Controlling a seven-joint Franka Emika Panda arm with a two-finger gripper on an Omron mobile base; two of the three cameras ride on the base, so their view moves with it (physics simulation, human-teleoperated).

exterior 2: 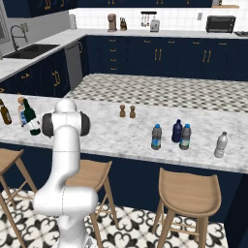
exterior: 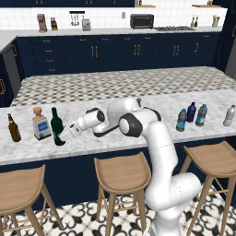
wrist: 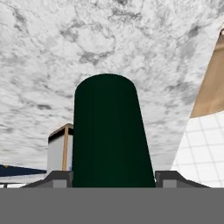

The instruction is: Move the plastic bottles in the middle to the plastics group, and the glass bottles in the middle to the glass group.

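Gripper: I see my gripper (exterior: 63, 137) low at the left end of the counter, closed around the lower body of the green wine bottle (exterior: 57, 127). In the hand view the dark green body (wrist: 111, 135) sits right between the two finger tips (wrist: 57, 178), touching both.
Green bottle: it stands upright or close to it on the marble counter (exterior: 115, 133), just right of the square clear bottle (exterior: 41, 124). I cannot tell whether its base rests on the marble or is slightly lifted.
Glass group: the square clear bottle with blue label and tan stopper stands beside the brown beer bottle (exterior: 14, 128), which is the leftmost. From the right base view I see them bunched near the left edge, the green bottle (exterior 2: 32, 119) in front of the square one (exterior 2: 22, 111).
Plastic bottles: two small water bottles with blue labels (exterior: 182, 120) (exterior: 201, 115) stand well apart from the gripper, toward the right end of the counter.
Plastics group: a dark-blue bottle (exterior: 191, 112) stands between and just behind those two; a greyish clear bottle (exterior: 229, 115) stands further right, near the counter's end.
Other: two small shakers (exterior 2: 127, 111) sit mid-counter; wooden stools (exterior: 122, 175) line the near side.
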